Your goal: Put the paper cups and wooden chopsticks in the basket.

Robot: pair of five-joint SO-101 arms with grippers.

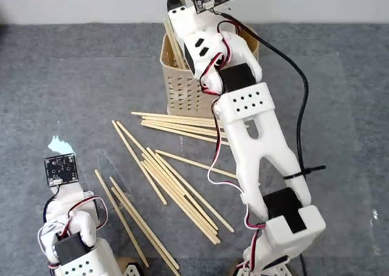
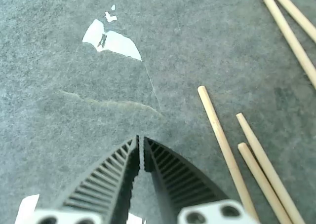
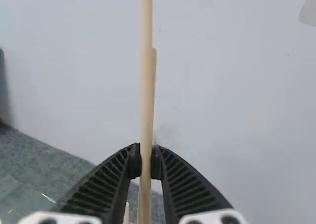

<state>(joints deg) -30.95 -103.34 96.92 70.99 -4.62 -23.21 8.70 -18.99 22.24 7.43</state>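
Near: left gripper [image 2: 141,141], jaws pressed together, empty, low over grey felt mat [image 2: 59,110]. Mid-table: loose pale wooden chopsticks [image 1: 176,188] scattered on mat. Far: right gripper [image 3: 144,151] pinches two chopsticks [image 3: 145,61] by beige slotted plastic basket [image 1: 182,93].

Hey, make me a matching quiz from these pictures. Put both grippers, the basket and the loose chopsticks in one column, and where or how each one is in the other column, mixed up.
Column one:
1. left gripper
2. right gripper
3. basket
4. loose chopsticks

Column two:
A. scattered flat on the grey mat
B. shut and empty, over the grey mat
C. shut on the held chopsticks
D. standing at the far edge of the grey mat

Pairs: 1-B, 2-C, 3-D, 4-A
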